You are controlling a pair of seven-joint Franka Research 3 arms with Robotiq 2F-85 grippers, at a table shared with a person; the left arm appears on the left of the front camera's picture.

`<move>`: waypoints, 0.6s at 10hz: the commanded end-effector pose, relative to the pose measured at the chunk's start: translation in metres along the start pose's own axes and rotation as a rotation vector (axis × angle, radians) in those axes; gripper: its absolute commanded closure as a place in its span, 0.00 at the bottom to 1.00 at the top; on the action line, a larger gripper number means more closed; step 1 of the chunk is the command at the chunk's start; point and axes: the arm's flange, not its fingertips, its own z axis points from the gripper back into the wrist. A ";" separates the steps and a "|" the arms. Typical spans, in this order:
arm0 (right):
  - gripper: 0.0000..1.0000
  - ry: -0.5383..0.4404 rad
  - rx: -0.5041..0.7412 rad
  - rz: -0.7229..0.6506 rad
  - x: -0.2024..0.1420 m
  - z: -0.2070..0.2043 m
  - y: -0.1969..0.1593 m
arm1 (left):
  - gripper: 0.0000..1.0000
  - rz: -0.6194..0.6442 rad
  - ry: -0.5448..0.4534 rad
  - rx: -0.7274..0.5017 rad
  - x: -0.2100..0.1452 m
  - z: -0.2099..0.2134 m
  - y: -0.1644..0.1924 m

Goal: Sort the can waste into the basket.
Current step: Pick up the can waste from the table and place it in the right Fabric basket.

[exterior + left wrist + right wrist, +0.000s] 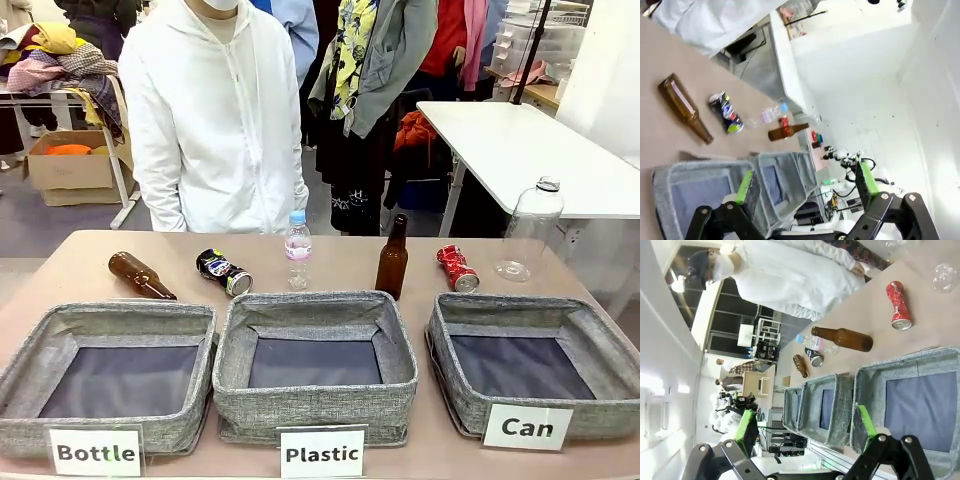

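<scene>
**A:** Jaws first. What do we enter for each arm?

**B:** Left jaws: wide apart, green pads (745,186) holding nothing, held out of the front view. Right jaws: also wide apart and holding nothing, pads (865,422) out of the front view too.

**A:** Item one, the black can (224,272)?

**B:** We list it on its side on the bench (80,260), silver end towards us. It lies between the lying brown bottle (140,276) and the small clear bottle (298,248), behind the gap between the "Bottle" bin (30,350) and the "Plastic" bin (235,360). The left wrist view shows it too (726,112).

**A:** Item two, the red can (457,268)?

**B:** Crushed, on its side, just behind the far rim of the basket (450,385). It sits between the upright brown bottle (392,260) and the large clear bottle (528,228).

**A:** And the basket itself?

**B:** At the right end of the row of three, white "Can" label (527,427) in front, dark lining showing. Both cans lie outside it.

**A:** Anyone at the bench?

**B:** A person in white (215,120) stands at the far side.
</scene>
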 end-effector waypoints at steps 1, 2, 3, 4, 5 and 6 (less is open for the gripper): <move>0.00 0.007 0.017 0.012 -0.001 -0.002 0.004 | 0.00 0.016 0.032 0.019 -0.006 0.013 0.012; 0.00 0.007 0.017 0.012 -0.001 -0.002 0.004 | 0.00 0.016 0.032 0.019 -0.006 0.013 0.012; 0.00 0.007 0.017 0.012 -0.001 -0.002 0.004 | 0.00 0.016 0.032 0.019 -0.006 0.013 0.012; 0.00 0.007 0.017 0.012 -0.001 -0.002 0.004 | 0.00 0.016 0.032 0.019 -0.006 0.013 0.012; 0.00 0.007 0.017 0.012 -0.001 -0.002 0.004 | 0.00 0.016 0.032 0.019 -0.006 0.013 0.012; 0.00 0.007 0.017 0.012 -0.001 -0.002 0.004 | 0.00 0.016 0.032 0.019 -0.006 0.013 0.012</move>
